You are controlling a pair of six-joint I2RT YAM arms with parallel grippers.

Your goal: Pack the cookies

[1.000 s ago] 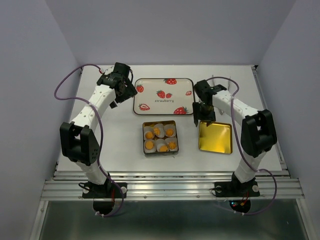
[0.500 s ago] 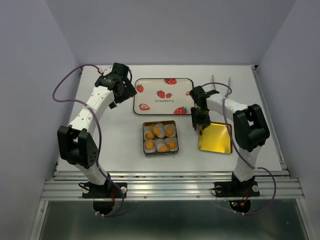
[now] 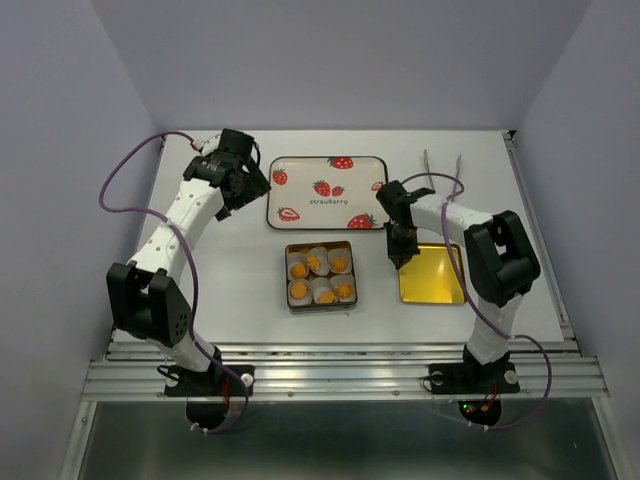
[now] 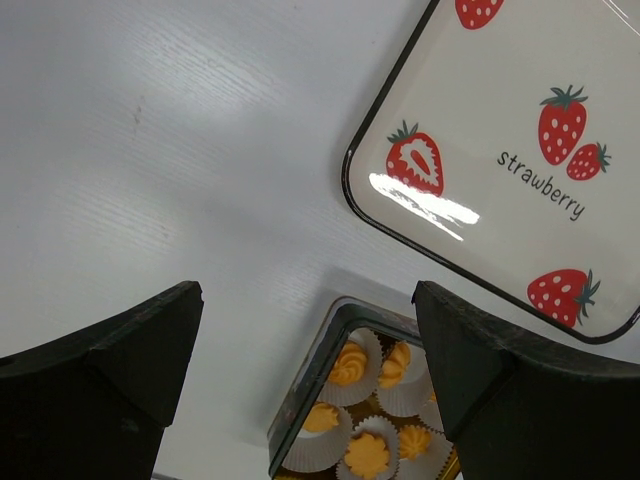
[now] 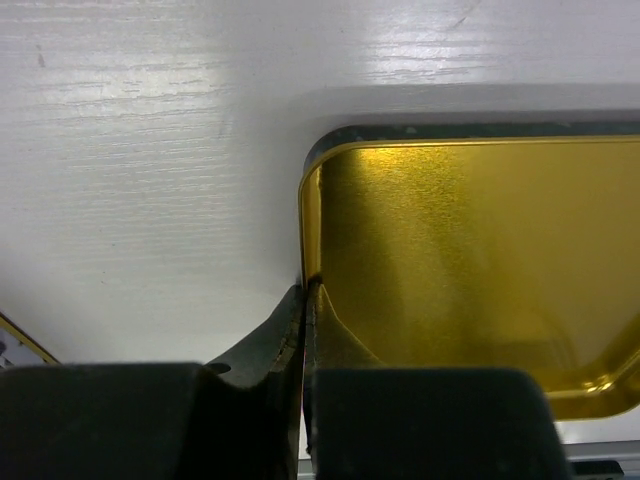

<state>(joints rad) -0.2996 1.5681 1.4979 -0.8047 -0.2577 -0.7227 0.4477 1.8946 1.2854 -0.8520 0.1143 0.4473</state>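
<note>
1. The right gripper [image 5: 305, 290] is pinched shut on the rim of the shiny gold square metal lid [image 5: 470, 260].
2. The left gripper [image 4: 305, 300] is wide open and holds nothing.
3. Seen between its fingers, the small orange-yellow flower-shaped cookies [image 4: 350, 365] sit inside a square metal tin [image 4: 305, 390].

Two slim arms of like build. Left arm [image 3: 175, 225] and right arm [image 3: 458, 212]: white tubular links joined by bulky black joint housings [image 3: 150, 300] with rounded corners. Each base [image 3: 205, 385] is a dark, squat block. A thin purple cable [image 3: 118, 172] runs in loose loops outside each arm, from base to wrist. Left end effector [image 4: 305, 380] and right end effector [image 5: 305, 300]: black throughout. Their fingers [image 4: 110, 360] are matte, thick and wedge-shaped, with flat inner faces. Small red and green spots show below the right arm's base.
</note>
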